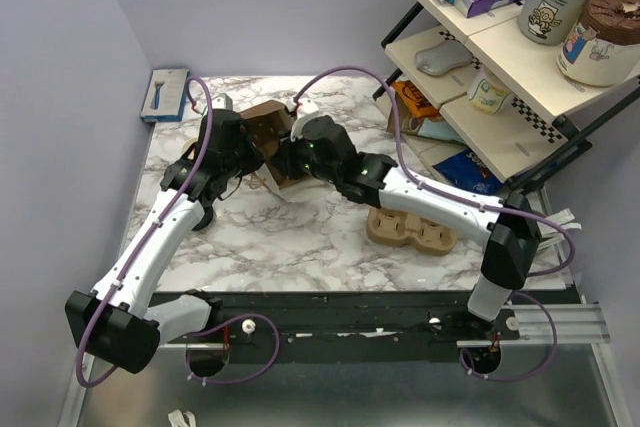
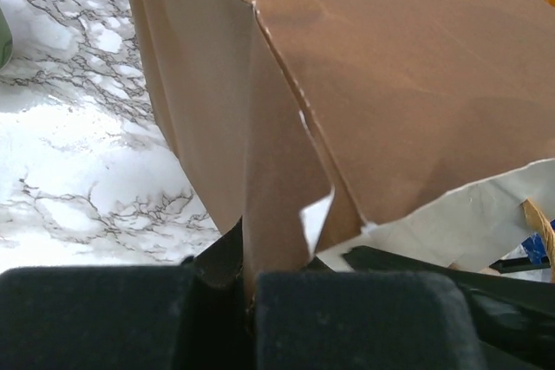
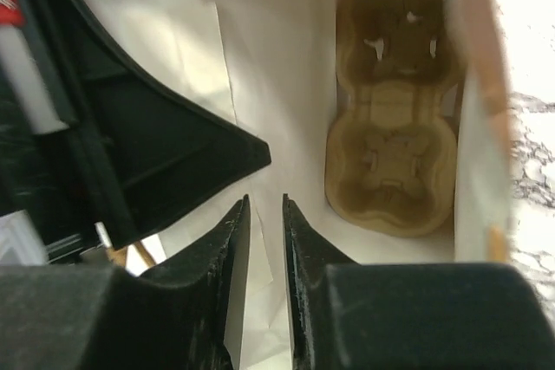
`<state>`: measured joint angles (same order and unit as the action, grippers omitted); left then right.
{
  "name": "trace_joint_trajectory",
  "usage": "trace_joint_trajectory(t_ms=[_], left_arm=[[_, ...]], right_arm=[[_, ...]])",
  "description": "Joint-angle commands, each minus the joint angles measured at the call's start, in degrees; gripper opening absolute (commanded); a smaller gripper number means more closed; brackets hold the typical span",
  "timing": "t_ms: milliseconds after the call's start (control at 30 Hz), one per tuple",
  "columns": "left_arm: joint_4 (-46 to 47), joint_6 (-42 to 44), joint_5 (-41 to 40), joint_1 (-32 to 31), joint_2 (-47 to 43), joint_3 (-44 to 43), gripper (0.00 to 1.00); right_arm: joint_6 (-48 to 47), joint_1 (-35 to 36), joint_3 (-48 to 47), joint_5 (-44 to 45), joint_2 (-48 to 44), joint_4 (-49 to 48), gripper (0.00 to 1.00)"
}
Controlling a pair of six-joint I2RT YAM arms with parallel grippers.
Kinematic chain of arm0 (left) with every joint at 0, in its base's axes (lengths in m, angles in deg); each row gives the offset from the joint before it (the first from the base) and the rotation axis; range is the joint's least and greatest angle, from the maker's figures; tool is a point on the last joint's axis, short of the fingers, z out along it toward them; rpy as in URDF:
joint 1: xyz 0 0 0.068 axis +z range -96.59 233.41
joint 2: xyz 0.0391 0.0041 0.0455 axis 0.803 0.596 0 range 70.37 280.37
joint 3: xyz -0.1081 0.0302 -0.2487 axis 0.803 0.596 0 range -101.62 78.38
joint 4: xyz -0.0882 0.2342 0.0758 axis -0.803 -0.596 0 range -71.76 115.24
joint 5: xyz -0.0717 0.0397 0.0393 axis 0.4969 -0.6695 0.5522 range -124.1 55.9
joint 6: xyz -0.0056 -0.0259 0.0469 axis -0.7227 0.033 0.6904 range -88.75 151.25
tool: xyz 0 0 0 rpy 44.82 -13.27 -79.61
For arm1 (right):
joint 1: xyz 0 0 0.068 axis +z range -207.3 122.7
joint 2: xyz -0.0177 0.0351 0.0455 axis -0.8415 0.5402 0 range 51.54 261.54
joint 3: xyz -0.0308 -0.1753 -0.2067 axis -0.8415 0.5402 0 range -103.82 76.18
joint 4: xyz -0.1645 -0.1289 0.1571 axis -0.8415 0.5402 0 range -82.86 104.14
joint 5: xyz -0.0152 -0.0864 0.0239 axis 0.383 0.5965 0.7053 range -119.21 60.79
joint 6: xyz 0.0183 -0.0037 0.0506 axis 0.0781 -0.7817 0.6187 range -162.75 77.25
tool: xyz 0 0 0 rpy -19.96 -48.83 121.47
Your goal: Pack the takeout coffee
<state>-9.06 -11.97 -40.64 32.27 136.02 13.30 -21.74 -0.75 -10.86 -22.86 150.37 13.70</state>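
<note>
Top view: the left gripper (image 1: 257,155) and right gripper (image 1: 287,161) meet at the brown paper bag (image 1: 268,123). Left wrist view: the left gripper is clamped on the bag's folded edge. A green sliver (image 2: 3,36) lies far left, and whether it is the takeout coffee cannot be told. Right wrist view: the right gripper hangs inside the bag, jaws narrowly apart and empty, above a brown moulded-pulp cup tray (image 3: 395,162).

Soft even light; marble table (image 2: 78,171) glares white, the left end effector (image 2: 250,288) blurred up close
</note>
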Motion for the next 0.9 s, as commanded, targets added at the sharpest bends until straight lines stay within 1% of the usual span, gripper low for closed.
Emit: trace_joint_trajectory(t_ms=[0,67,133,200,267,367,467,567,667,733,867], left_arm=[[-2.52,-0.64,3.21,-0.56,-0.61,-0.13,0.0],[-3.14,-0.37,3.12,-0.56,-0.7,-0.31,0.0],[-3.05,-0.11,3.64,-0.56,-0.78,-0.14,0.0],[-2.87,0.15,5.39,-0.47,-0.44,-0.05,0.0],[-2.52,0.33,6.54,-0.47,-0.26,0.13,0.0],[-3.13,-0.19,6.55,-0.48,-0.17,0.22,0.0],[-4.71,-0.55,5.85,-0.47,-0.08,-0.66,0.0],[-6.38,-1.16,4.97,-0.47,0.53,-1.63,0.0],[-7.09,-0.81,5.14,-0.56,1.85,-2.51,0.0],[-7.35,-0.64,5.14,-0.47,2.82,-2.95,0.0],[-6.4,-0.29,6.27,-0.47,2.82,-2.95,0.0]], right_arm=[[-4.31,1.89,0.11,8.41,1.72,-2.34,0.27],[-5.54,2.16,3.09,8.33,1.98,-3.92,0.25],[-8.79,2.33,4.86,7.63,2.86,-6.82,0.25],[-10.72,2.42,6.01,8.5,3.91,-10.33,0.24],[-11.96,2.33,5.4,9.38,5.93,-10.79,0.24],[-13.28,2.42,4.87,10.61,8.13,-11.49,0.19],[-13.89,2.42,7.41,10.7,7.96,-12.98,0.17],[-15.47,2.68,11.62,12.1,7.17,-15.26,0.16],[-19.69,2.95,14.61,11.84,6.03,-18.87,0.16],[-22.85,3.03,14.45,10.53,6.38,-18.0,0.16],[-22.69,2.95,12.52,12.37,8.57,-14.66,0.14]])
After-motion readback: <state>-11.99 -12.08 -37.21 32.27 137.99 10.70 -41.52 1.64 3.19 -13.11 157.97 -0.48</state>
